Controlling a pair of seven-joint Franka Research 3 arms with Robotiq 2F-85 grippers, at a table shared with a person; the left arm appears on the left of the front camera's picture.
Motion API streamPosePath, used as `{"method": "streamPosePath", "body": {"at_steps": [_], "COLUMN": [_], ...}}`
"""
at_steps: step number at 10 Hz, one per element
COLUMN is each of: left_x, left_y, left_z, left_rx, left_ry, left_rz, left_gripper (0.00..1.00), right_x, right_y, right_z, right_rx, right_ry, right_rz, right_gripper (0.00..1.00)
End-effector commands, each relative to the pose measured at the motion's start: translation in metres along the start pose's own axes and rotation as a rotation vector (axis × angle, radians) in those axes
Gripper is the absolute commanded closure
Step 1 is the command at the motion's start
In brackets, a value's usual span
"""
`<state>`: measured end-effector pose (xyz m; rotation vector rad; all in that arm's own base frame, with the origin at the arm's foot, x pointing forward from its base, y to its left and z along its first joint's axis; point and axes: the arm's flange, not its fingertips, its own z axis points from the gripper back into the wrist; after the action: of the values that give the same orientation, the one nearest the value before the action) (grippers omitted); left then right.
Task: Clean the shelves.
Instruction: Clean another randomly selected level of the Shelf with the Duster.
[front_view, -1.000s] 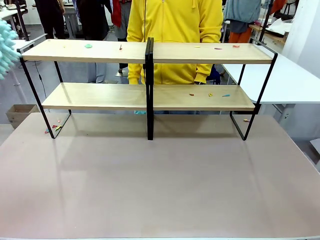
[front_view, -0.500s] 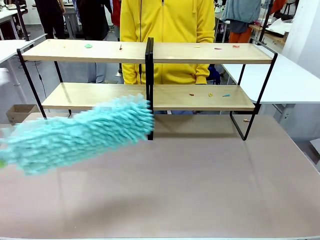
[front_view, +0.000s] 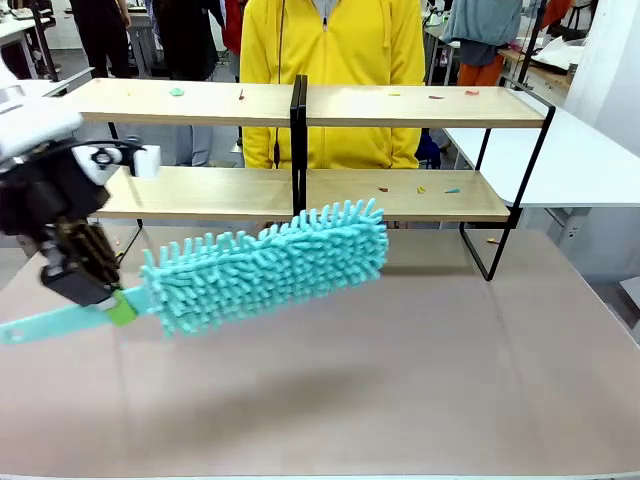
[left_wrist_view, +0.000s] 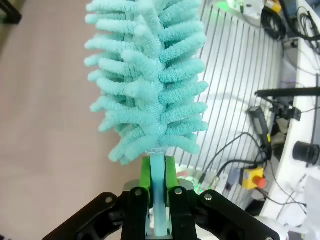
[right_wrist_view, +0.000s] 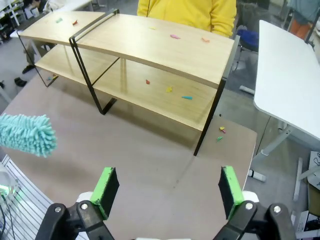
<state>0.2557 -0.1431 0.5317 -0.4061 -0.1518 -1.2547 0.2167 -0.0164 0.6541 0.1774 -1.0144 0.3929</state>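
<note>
Shelves (front_view: 200, 192) stand at the far side of the table (front_view: 400, 380) with little coloured bits (front_view: 420, 188) on them, so the left gripper (left_wrist_view: 157, 192), squeezing the fluffy blue-green duster (front_view: 270, 262) by its handle, should sweep softly along each board, while the right gripper (right_wrist_view: 167, 192) hangs wide open.

Left arm (front_view: 30, 115) comes in at the front view's left edge. White wrist sits high, with the black body below it angled down and toward picture right. Left end effector (front_view: 112, 303) is off the surface, jaws closed tight on the flat handle of a fluffy turquoise microfibre duster (front_view: 270, 262). Its green pads (left_wrist_view: 145, 175) press on both sides of the handle, which runs straight out between the fingers in the left wrist view. Right end effector (right_wrist_view: 167, 192) is spread wide with nothing between its fingers, held in the air and pointing down and forward.
</note>
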Motion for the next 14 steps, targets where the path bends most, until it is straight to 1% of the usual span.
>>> {"method": "streamPosePath", "body": {"at_steps": [1,2,3,4,5,6,7,8,9,10,11,12,13,14], "left_x": [0.014,0.043,0.085,0.130,0.167,0.199,0.221,0.238,0.239,0.231,0.231,0.245,0.241,0.246], "left_y": [0.004,-0.003,0.003,0.015,0.018,0.016,0.014,0.011,0.002,0.018,0.018,0.014,0.008,0.000], "left_z": [-0.009,-0.014,-0.026,-0.036,-0.043,-0.051,-0.060,-0.067,-0.067,-0.072,-0.072,-0.072,-0.076,-0.081], "left_rx": [-0.016,-0.007,-0.053,-0.107,-0.090,-0.102,-0.087,-0.087,-0.114,-0.108,-0.108,-0.112,0.002,0.057], "left_ry": [-0.013,-0.071,-0.072,-0.008,-0.075,-0.117,-0.137,-0.187,-0.240,-0.129,-0.129,-0.167,-0.143,-0.151], "left_rz": [0.003,0.121,0.152,0.215,0.324,0.458,0.534,0.648,0.621,0.554,0.554,0.611,0.657,0.708], "left_gripper": [0.87,0.87,0.87,0.87,0.87,0.87,0.87,0.87,0.87,0.87,0.87,0.87,0.87,0.87], "right_x": [-0.001,-0.001,-0.001,-0.001,-0.001,-0.001,-0.001,-0.001,-0.001,-0.001,-0.001,-0.001,-0.001,-0.001], "right_y": [-0.001,-0.001,-0.001,-0.001,-0.001,-0.001,-0.001,-0.001,-0.001,-0.001,-0.001,-0.001,-0.001,-0.001], "right_z": [0.000,0.000,0.000,0.000,0.000,0.000,0.000,0.000,0.000,0.000,0.000,0.000,0.000,0.000], "right_rx": [0.009,0.009,0.009,0.009,0.009,0.009,0.009,0.009,0.009,0.009,0.009,0.009,0.009,0.009], "right_ry": [-0.002,-0.002,-0.002,-0.002,-0.002,-0.002,-0.002,-0.002,-0.002,-0.002,-0.002,-0.002,-0.002,-0.002], "right_rz": [0.007,0.007,0.007,0.007,0.007,0.007,0.007,0.007,0.007,0.007,0.007,0.007,0.007,0.007], "right_gripper": [0.00,0.00,0.00,0.00,0.00,0.00,0.00,0.00,0.00,0.00,0.00,0.00,0.00,0.00]}}
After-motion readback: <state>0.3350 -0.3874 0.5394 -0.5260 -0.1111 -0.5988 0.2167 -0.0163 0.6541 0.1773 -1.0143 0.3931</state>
